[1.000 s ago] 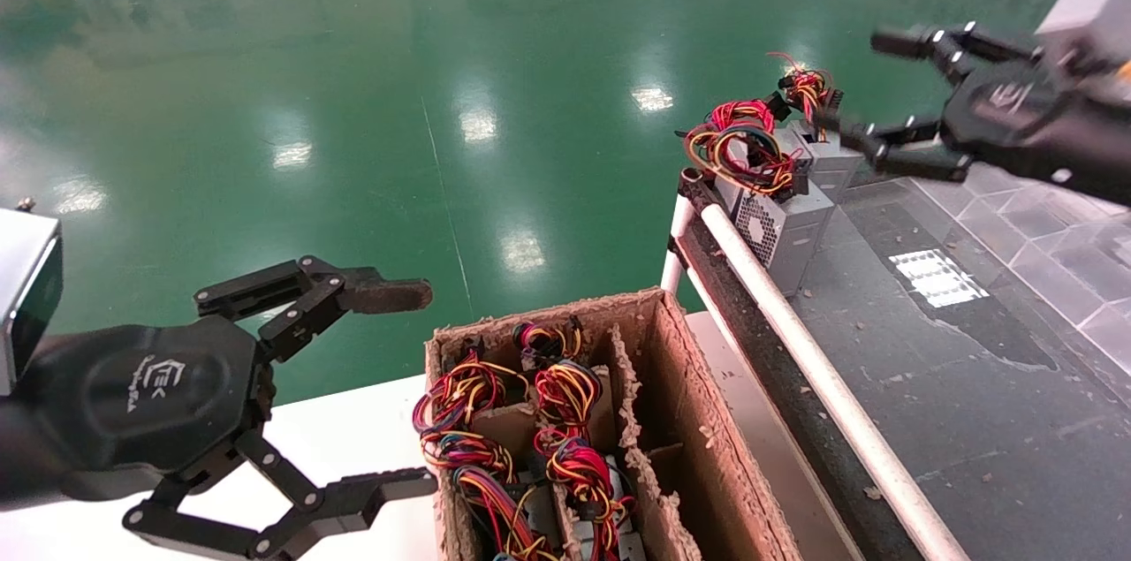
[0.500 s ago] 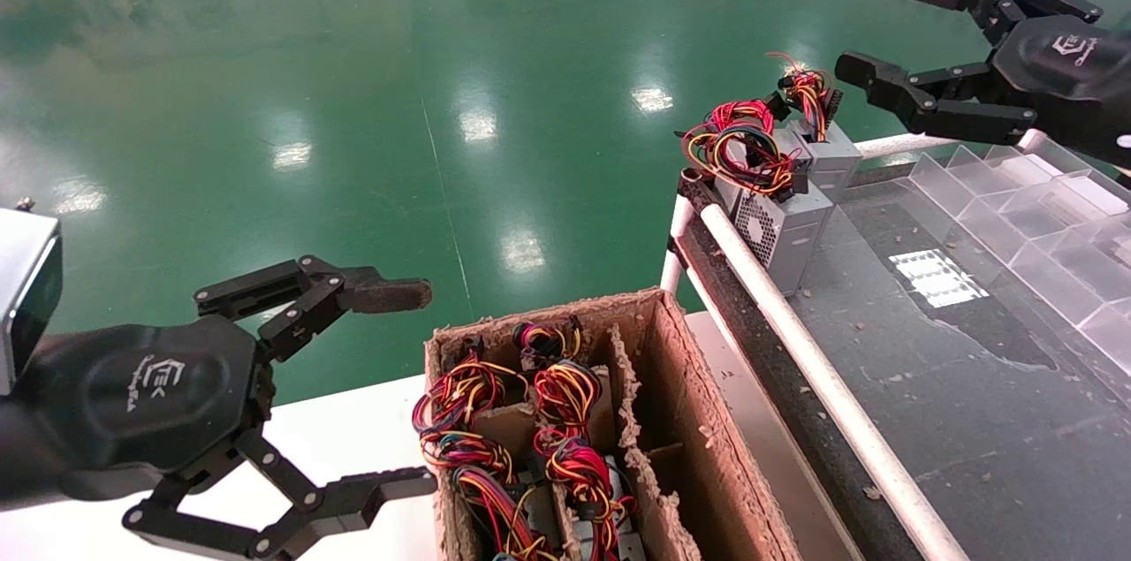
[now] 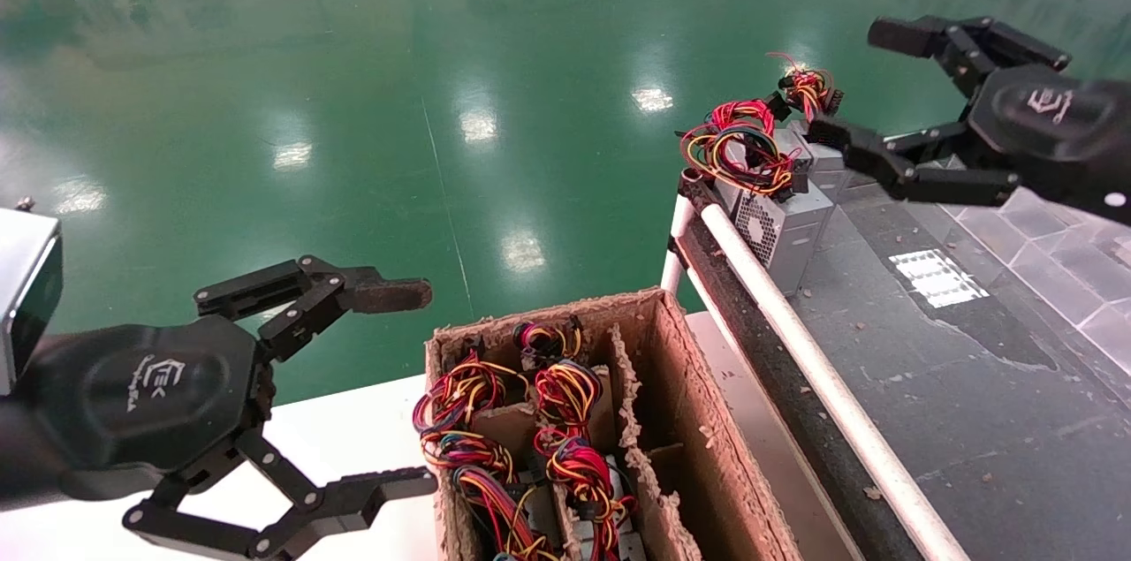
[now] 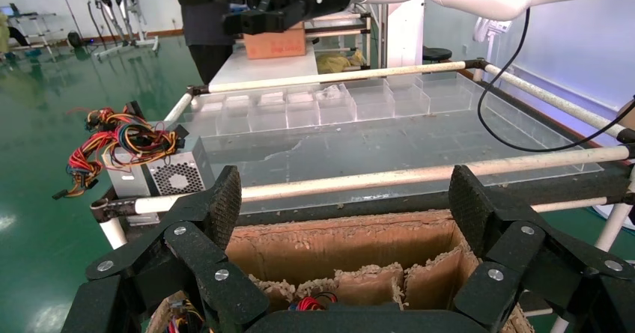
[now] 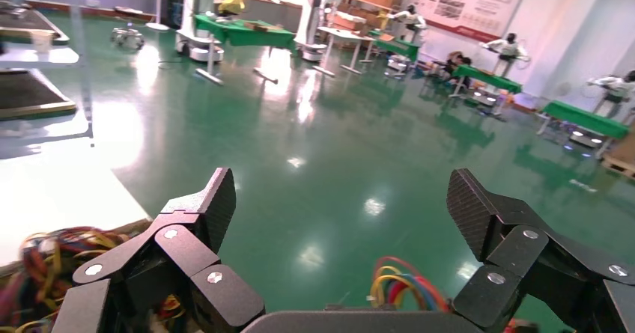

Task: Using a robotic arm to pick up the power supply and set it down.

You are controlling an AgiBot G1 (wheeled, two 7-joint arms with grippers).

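Status, early: your right claw point(image 3: 870, 88) hangs wide open and empty just beside the power supply point(image 3: 778, 221), which stands ungrasped at the surface point(image 3: 928, 367) corner. Pickup and set-down remain. Left claw point(image 3: 402, 384) parked open.

The small grey metal power supply point(image 3: 778, 230) with a perforated vent face stands upright at the table's far corner, its looped bundle of red, yellow and orange wires on top. The black robotic arm's gripper point(image 3: 853, 88) hovers wide open just beside and above it, empty.
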